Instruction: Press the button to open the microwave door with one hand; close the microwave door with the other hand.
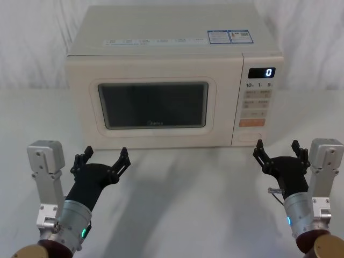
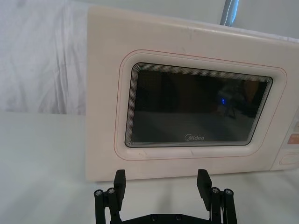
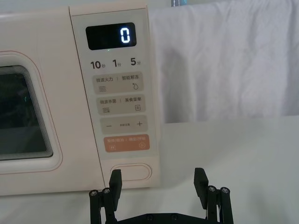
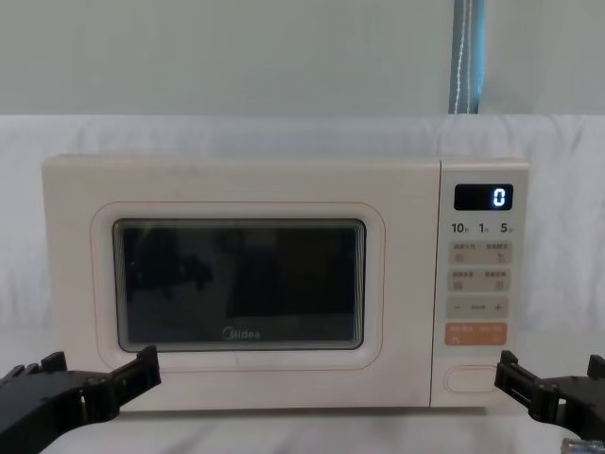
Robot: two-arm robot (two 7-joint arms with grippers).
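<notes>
The cream microwave (image 1: 172,48) stands at the back of the white table, its door (image 1: 153,105) shut flush. In the chest view the door (image 4: 241,284) shows its dark window and Midea logo. The wide pill-shaped button (image 1: 251,137) sits at the bottom of the keypad, below the orange key; it also shows in the right wrist view as the button (image 3: 131,172) and in the chest view as the button (image 4: 475,379). My left gripper (image 1: 106,157) is open in front of the door's lower left. My right gripper (image 1: 277,151) is open just before the button, not touching it.
A white cloth hangs behind the table (image 1: 183,204). The display (image 1: 261,72) reads 0. Bare tabletop lies between the two arms and in front of the oven.
</notes>
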